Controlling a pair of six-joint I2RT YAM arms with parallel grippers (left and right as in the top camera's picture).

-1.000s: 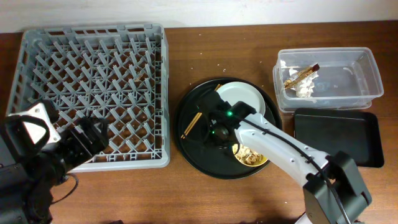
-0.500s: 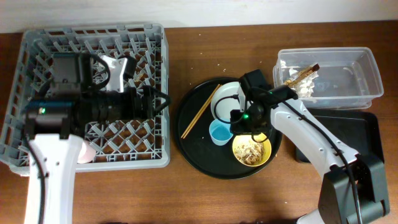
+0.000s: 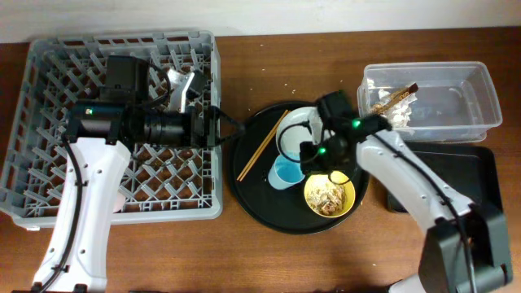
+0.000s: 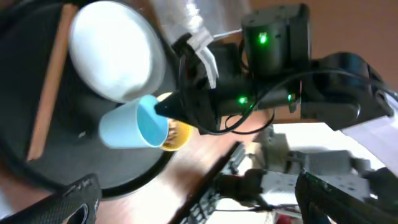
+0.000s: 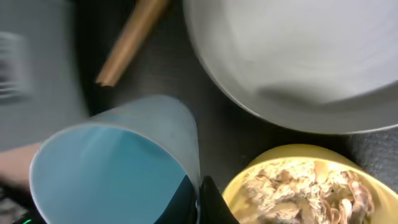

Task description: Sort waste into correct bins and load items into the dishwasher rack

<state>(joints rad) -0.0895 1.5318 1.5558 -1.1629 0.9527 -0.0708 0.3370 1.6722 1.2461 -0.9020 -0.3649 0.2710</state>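
Observation:
The light-blue cup (image 3: 283, 172) is tilted on the large round black tray (image 3: 252, 191). My right gripper (image 3: 306, 160) is shut on its rim; the wrist view shows the fingers (image 5: 203, 200) pinching the cup wall (image 5: 118, 168). Beside it are the yellow bowl (image 3: 330, 196) of beige food scraps (image 5: 311, 186), the pale grey plate (image 3: 299, 130) and the chopsticks (image 3: 260, 150). My left gripper (image 3: 228, 129) is open and empty over the right edge of the grey rack (image 3: 49, 81), facing the cup (image 4: 134, 122). The clear tub (image 3: 456, 98) holds tissue and the wrapper (image 3: 395, 98).
The shallow black rectangular tray (image 3: 456, 175) lies in front of the tub, partly under my right arm. A small pale pink thing (image 3: 120, 202) sits in the rack's front part under my left arm. Crumbs dot the wood near the tub.
My left arm has swung from the rack's front left to its right edge, gripper pointing at the round tray. My right gripper has taken the blue cup by its rim and tilted it.

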